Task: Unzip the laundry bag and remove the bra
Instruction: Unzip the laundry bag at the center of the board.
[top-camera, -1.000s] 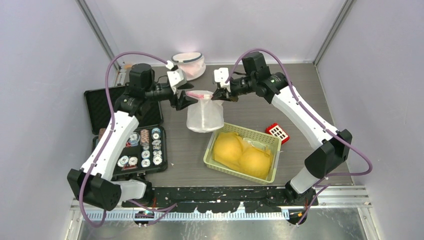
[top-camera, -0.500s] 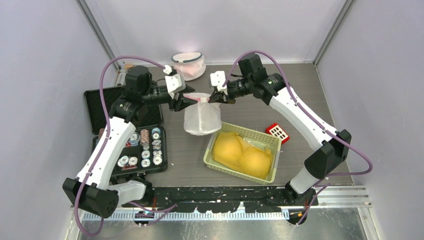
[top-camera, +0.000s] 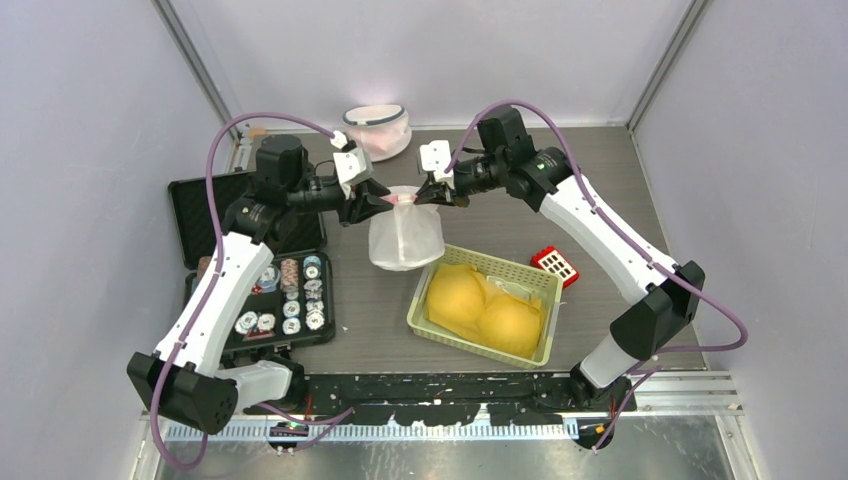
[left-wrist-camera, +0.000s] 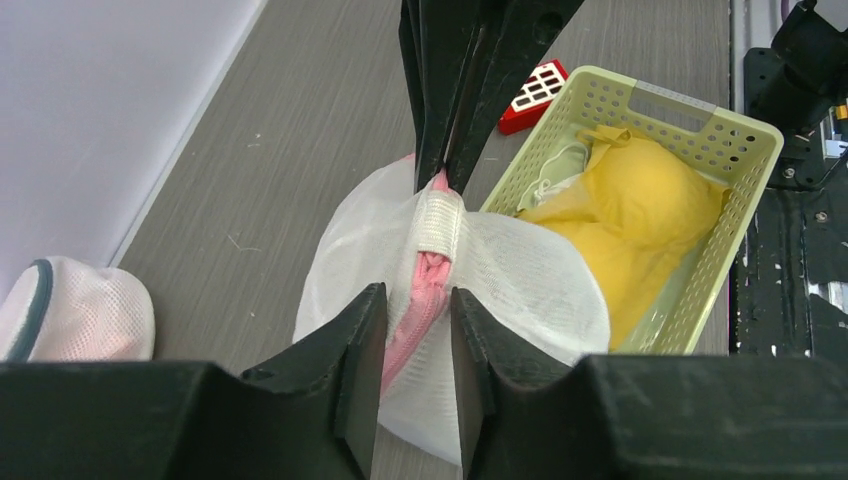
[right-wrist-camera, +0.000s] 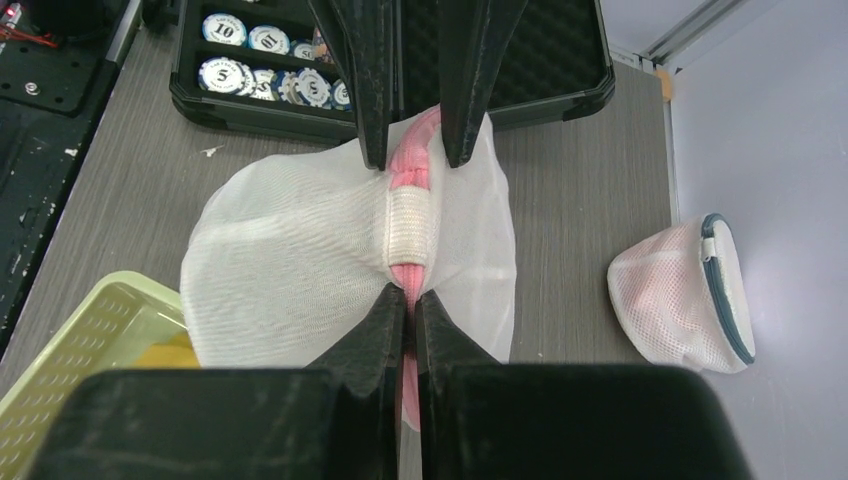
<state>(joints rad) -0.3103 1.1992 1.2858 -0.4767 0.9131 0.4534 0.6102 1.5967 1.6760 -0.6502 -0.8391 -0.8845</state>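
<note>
Both arms are reaching up and inward from their bases at the near edge, wrists turned so that the two sets of fingers are facing each other over the middle of the grey wood-grain counter (top-camera: 610, 180). The left arm is rising along the left side and bending right at the wrist, while the right arm is arching high across the back and pointing left. Between them is hanging the white mesh laundry bag with a pink zipper rim (top-camera: 405, 238), its body drooping beside the far-left corner of the pale green perforated plastic basket (top-camera: 520, 275); whether its bottom is touching the counter cannot be told. The left fingers (left-wrist-camera: 352, 375) are part open around the pink rim on one side of the white elastic tab, not yet pinching it. The right fingers (right-wrist-camera: 385, 330) are pressing almost together on the same rim from the opposite side. The yellow padded bra (top-camera: 482, 308) is lying in the basket, apart from the bag. A second white mesh pouch with a dark rim (top-camera: 379, 128) is sitting at the back wall, and an open black case of poker chips (top-camera: 285, 290) is lying under the left arm.
</note>
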